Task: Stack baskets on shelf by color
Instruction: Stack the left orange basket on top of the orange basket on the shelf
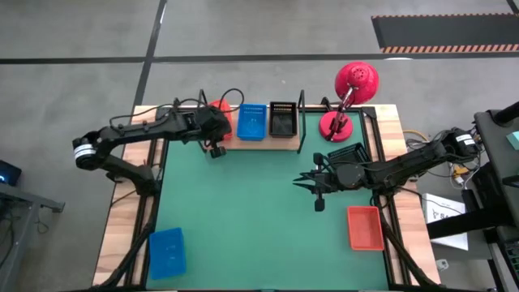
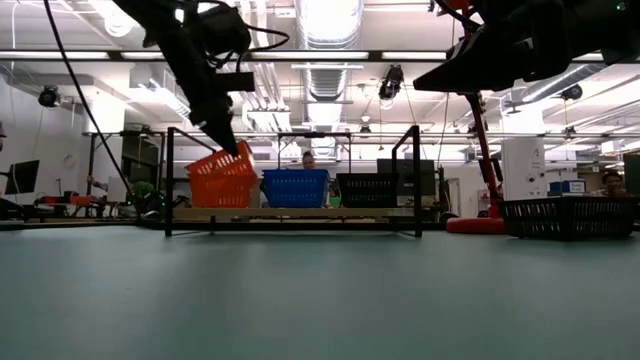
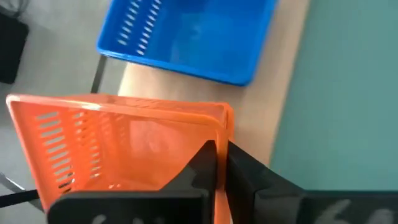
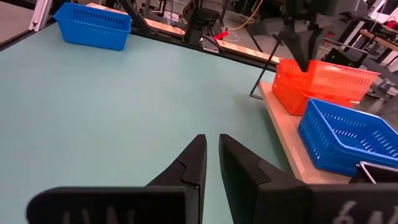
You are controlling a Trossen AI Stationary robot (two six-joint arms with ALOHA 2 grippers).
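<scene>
Pinching the tilted orange basket's [image 3: 124,149] rim, my left fingers [image 3: 217,168] seat it at the shelf's [image 2: 290,214] end; right fingers [image 4: 210,163] idle, nearly closed, empty.

A red desk lamp [image 1: 350,96] is seen at the far right of the table [image 1: 122,211], on the green mat [image 1: 259,219] that covers it. A person [image 2: 308,160] is glimpsed in the room behind.
</scene>
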